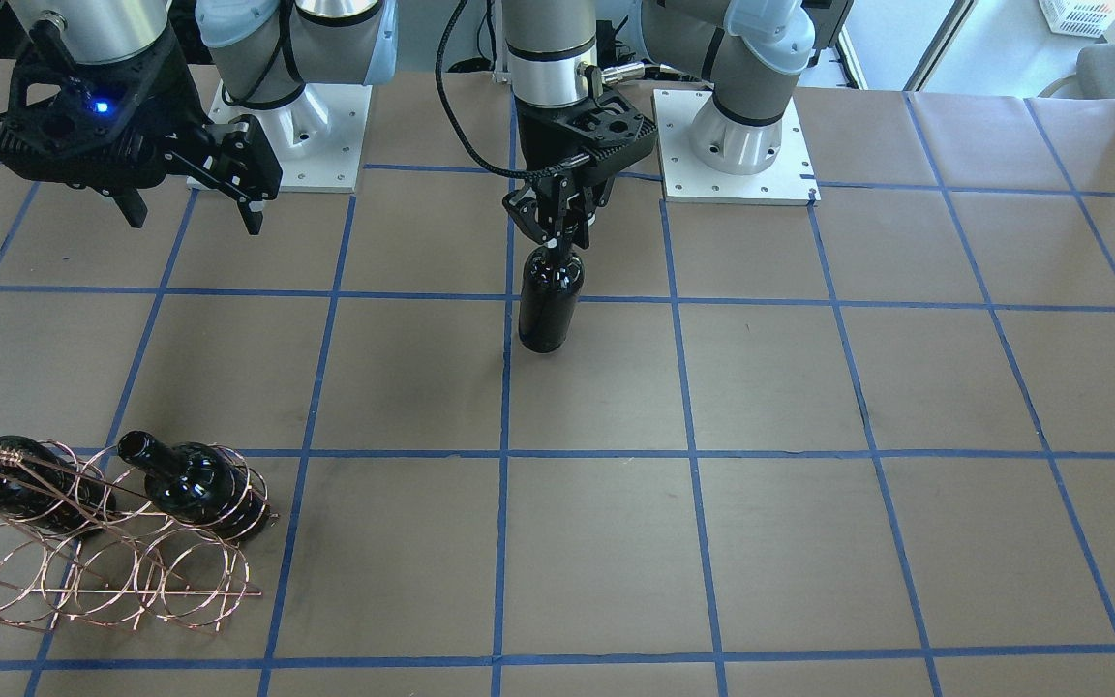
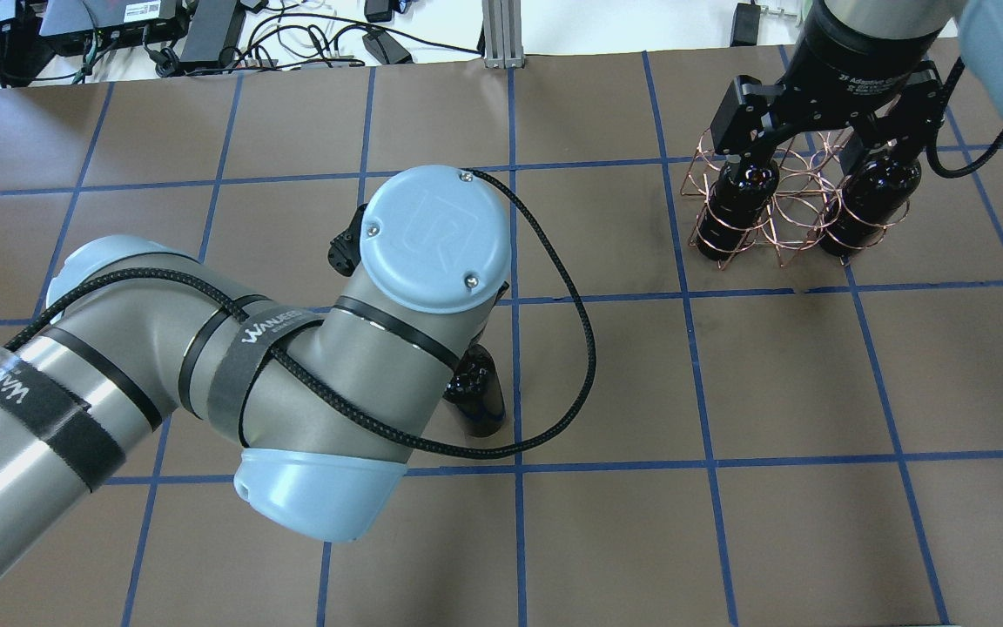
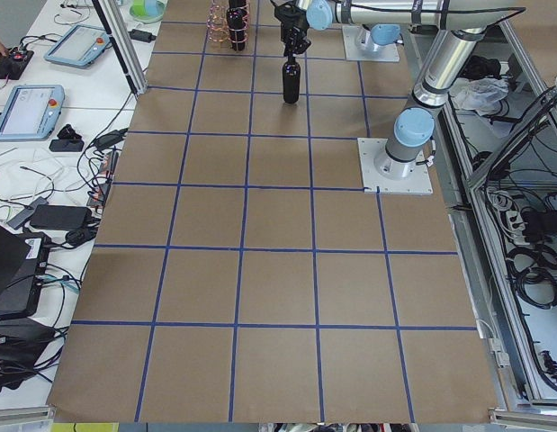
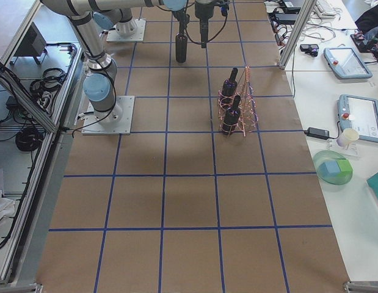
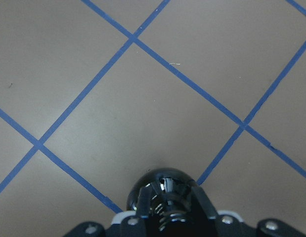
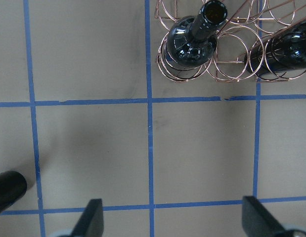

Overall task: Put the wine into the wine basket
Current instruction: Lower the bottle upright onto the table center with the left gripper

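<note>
Step in hand: grasp. The left gripper (image 1: 557, 225) is clamped on the neck of the wine (image 1: 549, 308), which is upright and well apart from the basket (image 1: 105, 573). Whether its base touches the table cannot be determined.

Next move, as judged: let go of the wine where it is.

Two bottles (image 1: 192, 487) already occupy basket loops. The right gripper (image 1: 193, 207), fingers apart and empty, hovers between wine and basket and may obstruct the path.
</note>
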`<state>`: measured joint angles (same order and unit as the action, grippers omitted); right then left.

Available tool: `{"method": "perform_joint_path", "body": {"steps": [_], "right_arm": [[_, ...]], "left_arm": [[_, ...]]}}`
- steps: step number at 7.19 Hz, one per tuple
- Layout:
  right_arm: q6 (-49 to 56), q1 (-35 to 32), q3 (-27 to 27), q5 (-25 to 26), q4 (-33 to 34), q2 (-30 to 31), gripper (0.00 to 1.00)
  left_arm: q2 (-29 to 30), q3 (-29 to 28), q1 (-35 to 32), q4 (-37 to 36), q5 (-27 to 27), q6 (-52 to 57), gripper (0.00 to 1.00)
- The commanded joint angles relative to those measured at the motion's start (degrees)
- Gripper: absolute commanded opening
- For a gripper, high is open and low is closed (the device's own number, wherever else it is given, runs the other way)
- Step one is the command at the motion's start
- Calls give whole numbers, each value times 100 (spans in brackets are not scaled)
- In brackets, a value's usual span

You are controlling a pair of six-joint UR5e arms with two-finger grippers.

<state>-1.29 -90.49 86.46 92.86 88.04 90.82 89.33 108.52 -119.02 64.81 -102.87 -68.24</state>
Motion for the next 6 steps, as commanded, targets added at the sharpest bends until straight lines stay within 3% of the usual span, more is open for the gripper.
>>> {"method": "perform_joint_path", "body": {"steps": [1, 6], "right_arm": [[6, 5, -7, 12, 3, -12, 100], [6, 5, 2, 91, 3, -3, 100]], "left_arm": [[-38, -7, -25, 241, -5, -23, 6], [67, -7, -200, 260, 13, -383, 6]]}}
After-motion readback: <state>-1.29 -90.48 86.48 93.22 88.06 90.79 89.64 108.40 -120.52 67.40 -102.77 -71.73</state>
